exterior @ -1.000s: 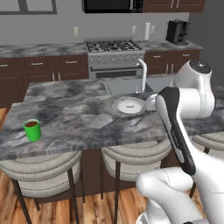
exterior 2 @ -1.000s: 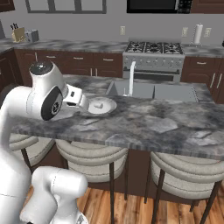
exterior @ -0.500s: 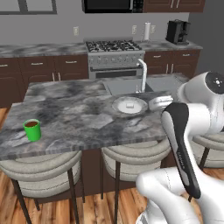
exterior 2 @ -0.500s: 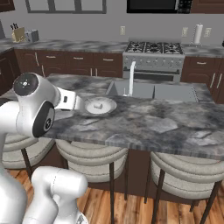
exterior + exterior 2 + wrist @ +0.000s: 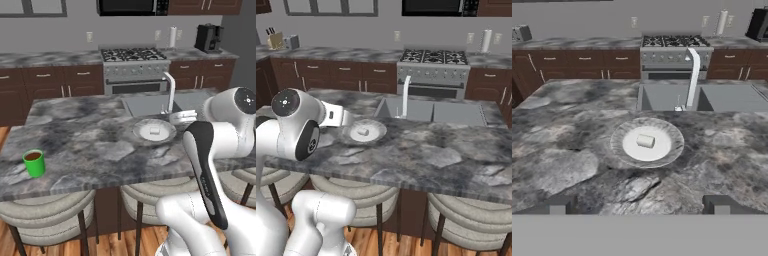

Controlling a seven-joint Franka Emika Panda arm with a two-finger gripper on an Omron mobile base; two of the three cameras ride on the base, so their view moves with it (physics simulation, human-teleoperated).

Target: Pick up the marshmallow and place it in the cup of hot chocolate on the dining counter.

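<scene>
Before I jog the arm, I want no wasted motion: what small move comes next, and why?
Probably ease the hand forward and down toward the marshmallow. It lies untouched on the plate, ahead of the open fingertips.

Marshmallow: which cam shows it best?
Hand view. The marshmallow lies unobstructed, centred on the plate, its short cylinder shape clear. The left base view shows a small white lump, the right base view one of about the same size.
</scene>
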